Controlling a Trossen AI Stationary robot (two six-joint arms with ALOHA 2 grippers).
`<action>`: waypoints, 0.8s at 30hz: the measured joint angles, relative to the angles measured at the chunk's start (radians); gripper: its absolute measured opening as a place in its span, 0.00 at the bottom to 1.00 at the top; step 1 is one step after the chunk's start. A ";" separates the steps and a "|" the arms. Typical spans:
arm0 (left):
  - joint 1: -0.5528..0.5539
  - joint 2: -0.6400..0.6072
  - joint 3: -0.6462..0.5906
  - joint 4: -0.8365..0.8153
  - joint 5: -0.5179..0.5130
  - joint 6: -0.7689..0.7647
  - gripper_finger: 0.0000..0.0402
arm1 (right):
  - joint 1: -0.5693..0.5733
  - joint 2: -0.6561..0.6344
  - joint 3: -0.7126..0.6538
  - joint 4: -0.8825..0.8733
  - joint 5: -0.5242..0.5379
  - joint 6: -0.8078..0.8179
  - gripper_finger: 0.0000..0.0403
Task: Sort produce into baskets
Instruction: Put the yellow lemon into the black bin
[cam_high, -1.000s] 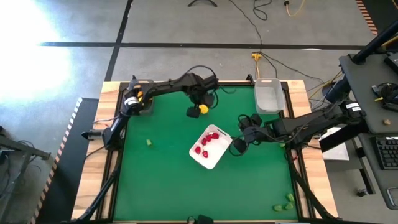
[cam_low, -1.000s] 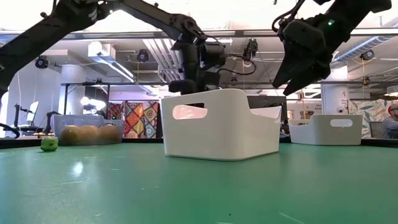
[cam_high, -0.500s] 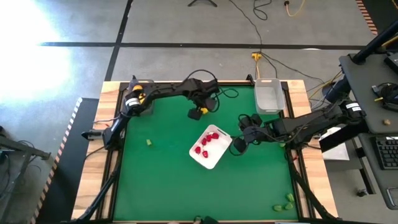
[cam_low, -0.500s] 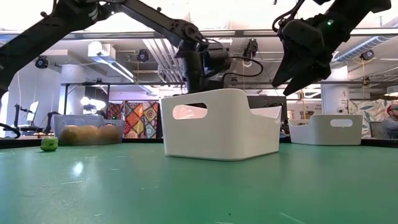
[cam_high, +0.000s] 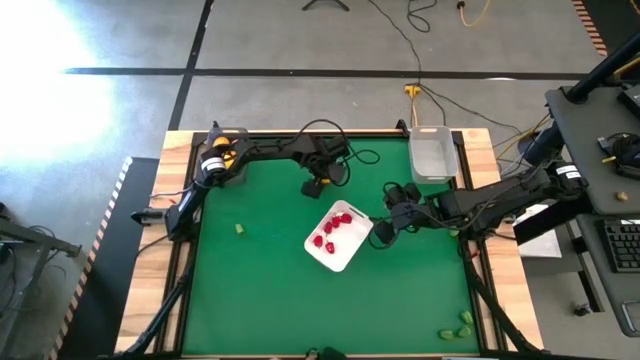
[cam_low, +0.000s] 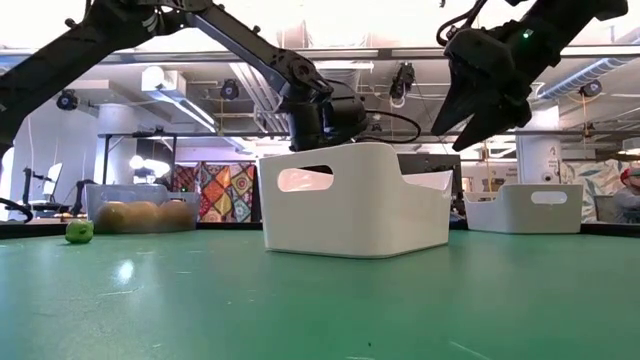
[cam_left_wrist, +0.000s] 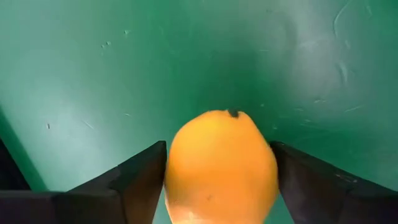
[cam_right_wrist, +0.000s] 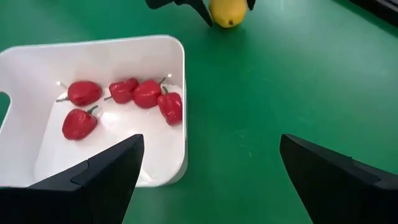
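A yellow lemon (cam_left_wrist: 221, 168) sits between the fingers of my left gripper (cam_high: 316, 184), at the table's far middle. It also shows in the right wrist view (cam_right_wrist: 227, 12). The white tray (cam_high: 352, 252) at mid-table holds several small red pieces (cam_right_wrist: 147, 93). My right gripper (cam_high: 383, 232) is open and empty, held above the table just right of the tray. A small green piece (cam_high: 239, 229) lies on the table at the left. A clear bin (cam_high: 432, 155) stands at the far right, and a dark bin (cam_low: 140, 212) with brownish fruit at the far left. My left gripper pinches the lemon's two opposite sides (cam_left_wrist: 177, 168) between its two fingers (cam_left_wrist: 134, 180). The fingers come from above, pointing down. The lemon's tip (cam_left_wrist: 233, 113) points at the green mat. I cannot tell whether the lemon rests on the table.
More green pieces (cam_high: 460, 324) lie at the table's near right corner. Wooden borders (cam_high: 150, 250) frame the green mat. Cables (cam_high: 360, 155) trail near the left arm's wrist. Open mat lies near the front and to the left of the tray.
My left arm has lowered and its gripper has come down over the lemon. The lemon showed beside the gripper in the high view and is now mostly covered by it. My right gripper has kept its place.
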 joint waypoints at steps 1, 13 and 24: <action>0.001 0.000 0.000 0.000 0.000 -0.001 0.64 | 0.000 0.000 0.000 0.002 0.000 0.000 0.91; 0.010 -0.095 -0.002 -0.181 0.118 -0.195 0.47 | 0.002 0.000 0.000 -0.001 0.002 -0.007 0.91; 0.067 -0.575 -0.346 -0.176 0.110 -0.369 0.48 | 0.002 0.000 0.000 0.005 0.001 -0.002 0.91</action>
